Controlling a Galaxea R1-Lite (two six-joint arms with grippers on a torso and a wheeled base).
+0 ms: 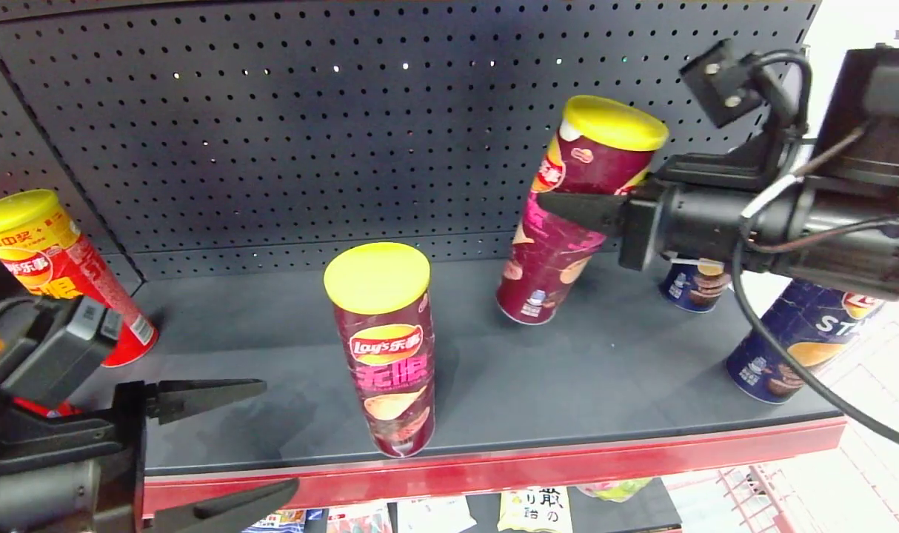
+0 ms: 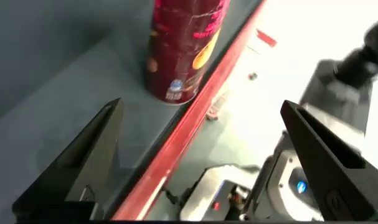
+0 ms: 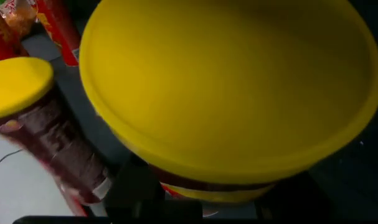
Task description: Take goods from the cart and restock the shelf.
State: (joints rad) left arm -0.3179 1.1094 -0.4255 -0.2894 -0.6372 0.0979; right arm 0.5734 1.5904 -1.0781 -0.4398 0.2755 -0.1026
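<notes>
Now right hand [image 1: 572, 209] grips tilted maroon can [image 1: 560, 259] mid-body; left hand [image 1: 279, 435] open, apart.

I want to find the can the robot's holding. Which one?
Find the dark shelf with the red front edge. Toward its right, the right gripper clamps a maroon can with a yellow lid. The other maroon can stands free at the front; this one tilts.
</notes>
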